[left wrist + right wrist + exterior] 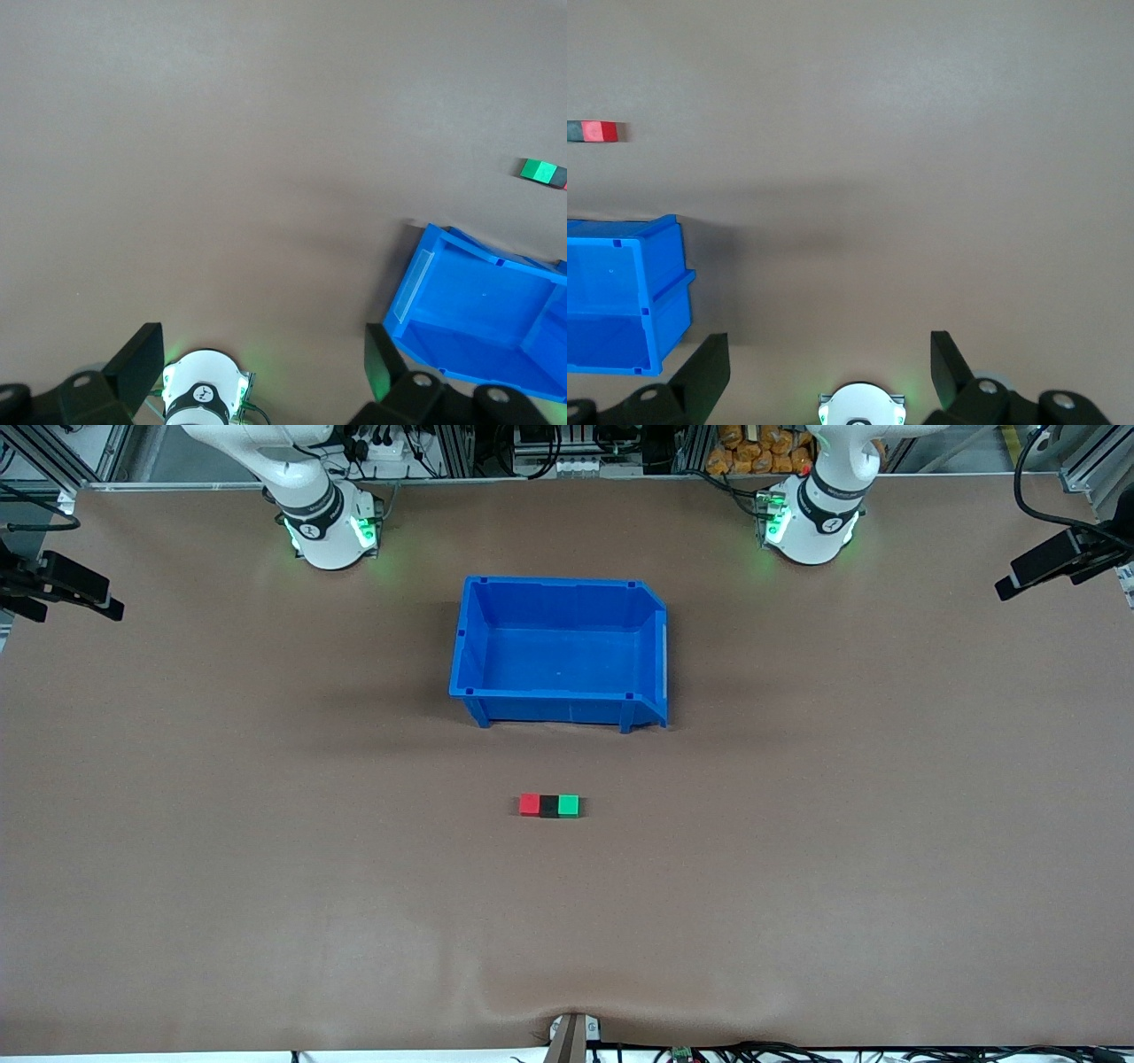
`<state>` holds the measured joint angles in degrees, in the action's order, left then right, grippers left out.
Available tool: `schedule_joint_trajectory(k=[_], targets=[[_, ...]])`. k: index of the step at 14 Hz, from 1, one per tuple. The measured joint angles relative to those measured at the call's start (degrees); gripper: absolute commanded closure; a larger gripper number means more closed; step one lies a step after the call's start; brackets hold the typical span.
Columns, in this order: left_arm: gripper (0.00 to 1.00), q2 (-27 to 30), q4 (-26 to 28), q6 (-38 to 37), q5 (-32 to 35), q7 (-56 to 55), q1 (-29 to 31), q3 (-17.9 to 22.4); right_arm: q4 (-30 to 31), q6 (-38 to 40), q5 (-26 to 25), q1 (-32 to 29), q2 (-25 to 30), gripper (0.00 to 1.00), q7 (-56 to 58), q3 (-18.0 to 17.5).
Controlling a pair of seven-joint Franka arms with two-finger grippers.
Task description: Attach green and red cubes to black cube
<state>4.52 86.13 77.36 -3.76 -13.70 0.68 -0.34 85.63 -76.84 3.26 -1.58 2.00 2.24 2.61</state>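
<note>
The red cube [529, 805], the black cube [549, 806] and the green cube [569, 805] lie in one row on the table, touching, with the black one in the middle. The row is nearer the front camera than the blue bin. The green cube [538, 170] shows in the left wrist view and the red cube [602, 132] in the right wrist view. My left gripper [263, 367] is open and empty, high up and well to the side of its own base. My right gripper [830, 367] is open and empty, high up and well to the side of its own base. Both grippers show in the front view.
An empty blue bin [560, 652] stands at the middle of the table between the bases and the cubes; it also shows in the left wrist view [478, 310] and the right wrist view [622, 297]. My black grippers hang at both table ends.
</note>
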Motion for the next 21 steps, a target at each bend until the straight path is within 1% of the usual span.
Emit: schedule_joint_trajectory(k=[4, 6, 8, 11, 15, 21], targets=[[0.00, -0.26, 1.40, 0.09, 0.30, 0.00, -0.01, -0.06, -0.07, -0.01, 0.00, 0.00, 0.00, 0.00, 0.00, 0.00], [0.00, -0.23, 1.00, 0.17, 2.50, 0.00, -0.03, -0.22, -0.13, -0.01, 0.00, 0.00, 0.00, 0.00, 0.00, 0.00], [0.00, -0.08, 0.76, 0.15, 3.23, 0.00, -0.09, -0.53, -0.18, -0.02, 0.00, -0.01, 0.00, 0.00, 0.00, 0.01], [0.00, -0.33, 0.95, 0.04, 3.35, 0.00, -0.23, -1.91, -0.24, -0.03, 0.00, -0.03, 0.00, 0.00, 0.00, 0.04], [0.00, -2.10, 2.09, 0.19, 4.57, 0.00, -0.43, -3.98, -0.28, -0.04, 0.00, -0.04, 0.00, 0.00, 0.00, 0.06], [0.00, -2.64, 2.41, 3.56, 5.47, 0.00, -0.51, -6.41, -0.28, -0.07, 0.00, -0.04, 0.00, 0.00, 0.00, 0.06]])
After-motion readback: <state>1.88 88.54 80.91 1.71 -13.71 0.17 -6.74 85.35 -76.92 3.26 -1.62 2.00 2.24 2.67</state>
